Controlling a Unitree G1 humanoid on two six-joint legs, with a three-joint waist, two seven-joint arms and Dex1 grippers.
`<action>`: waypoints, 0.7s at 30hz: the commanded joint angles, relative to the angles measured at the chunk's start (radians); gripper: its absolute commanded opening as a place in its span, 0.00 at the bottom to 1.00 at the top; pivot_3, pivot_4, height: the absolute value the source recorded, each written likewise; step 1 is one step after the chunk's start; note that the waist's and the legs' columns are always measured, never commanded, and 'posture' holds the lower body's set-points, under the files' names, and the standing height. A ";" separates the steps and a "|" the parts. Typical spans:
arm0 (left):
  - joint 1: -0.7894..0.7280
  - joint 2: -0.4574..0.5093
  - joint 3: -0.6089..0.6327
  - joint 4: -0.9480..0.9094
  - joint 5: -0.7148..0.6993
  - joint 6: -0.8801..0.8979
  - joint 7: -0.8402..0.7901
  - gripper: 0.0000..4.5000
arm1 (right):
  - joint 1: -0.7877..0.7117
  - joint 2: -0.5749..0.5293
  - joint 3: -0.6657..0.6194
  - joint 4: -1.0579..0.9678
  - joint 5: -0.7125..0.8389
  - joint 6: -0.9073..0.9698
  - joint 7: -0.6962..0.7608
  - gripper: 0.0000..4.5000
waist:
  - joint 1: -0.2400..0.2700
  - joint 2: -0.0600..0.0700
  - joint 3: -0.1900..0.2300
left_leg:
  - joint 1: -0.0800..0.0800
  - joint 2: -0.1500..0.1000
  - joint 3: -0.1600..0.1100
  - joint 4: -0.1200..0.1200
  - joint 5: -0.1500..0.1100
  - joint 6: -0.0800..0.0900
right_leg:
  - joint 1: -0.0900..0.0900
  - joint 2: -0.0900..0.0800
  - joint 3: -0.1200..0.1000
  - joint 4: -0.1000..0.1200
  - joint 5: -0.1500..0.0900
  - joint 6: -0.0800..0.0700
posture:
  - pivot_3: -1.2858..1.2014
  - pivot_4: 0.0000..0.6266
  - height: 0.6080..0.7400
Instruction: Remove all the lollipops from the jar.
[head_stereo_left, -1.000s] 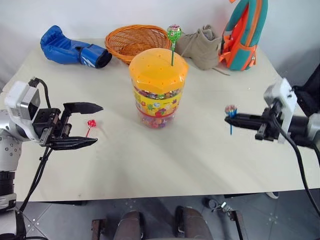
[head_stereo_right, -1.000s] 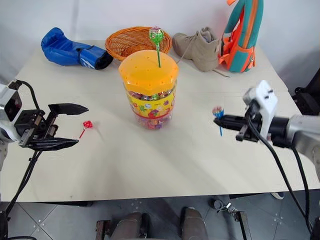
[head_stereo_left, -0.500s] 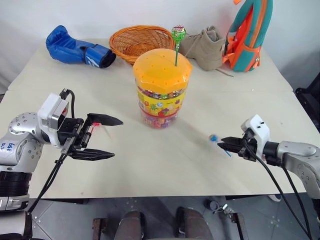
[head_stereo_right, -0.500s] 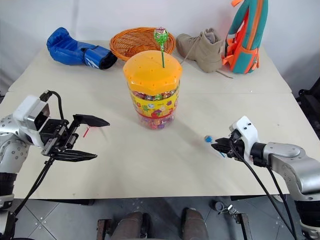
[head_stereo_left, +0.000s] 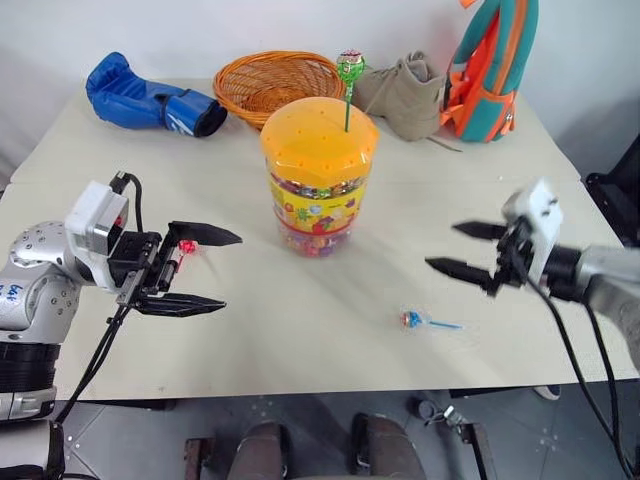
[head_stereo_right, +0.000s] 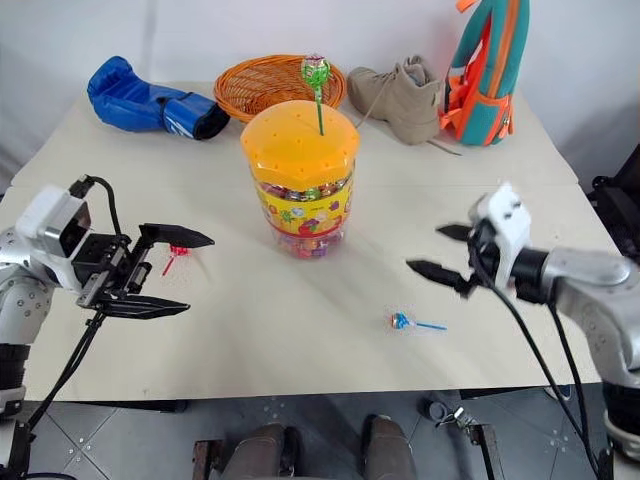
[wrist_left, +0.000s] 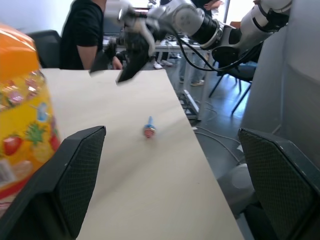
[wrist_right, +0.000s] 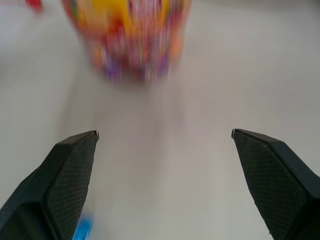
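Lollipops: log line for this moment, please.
green lollipop: standing in jar lid | blue-red lollipop: on table | red lollipop: on table | both jaws open, empty

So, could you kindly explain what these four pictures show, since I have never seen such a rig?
It is a humanoid robot with two arms. Two pictures come from cameras in its head, looking down on a table; the other two come from cameras on its wrists. The left hand and the right hand are both open and hold nothing. The candy jar has a green lollipop standing in its lid. A red lollipop and a blue-red lollipop lie on the table. Behind are a boxing glove, a wicker basket, a boot and a backpack.
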 joint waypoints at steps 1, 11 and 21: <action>-0.038 -0.004 0.073 0.056 -0.007 0.013 -0.006 1.00 | -0.159 0.027 0.002 -0.003 0.044 0.042 -0.061 1.00 | 0.000 0.000 0.000 | 0.000 0.000 0.001 0.000 0.000 0.000 | -0.001 0.000 0.000 0.000 0.000 0.000 | 0.52 0.24 1.00; -0.142 -0.010 0.179 0.242 0.086 0.023 0.210 1.00 | -0.558 0.241 0.203 0.318 -0.111 -0.117 -0.051 1.00 | -0.002 0.000 0.000 | -0.001 -0.001 0.001 0.000 0.000 0.000 | -0.002 0.000 0.000 0.001 0.000 0.000 | 0.52 0.24 1.00; -0.115 -0.001 0.235 0.258 0.118 0.074 0.315 1.00 | -0.687 0.363 0.246 0.539 -0.187 -0.258 0.048 1.00 | -0.024 0.000 0.000 | -0.002 0.000 0.001 -0.001 0.000 0.000 | -0.003 0.000 -0.001 0.001 0.000 0.000 | 0.52 0.24 1.00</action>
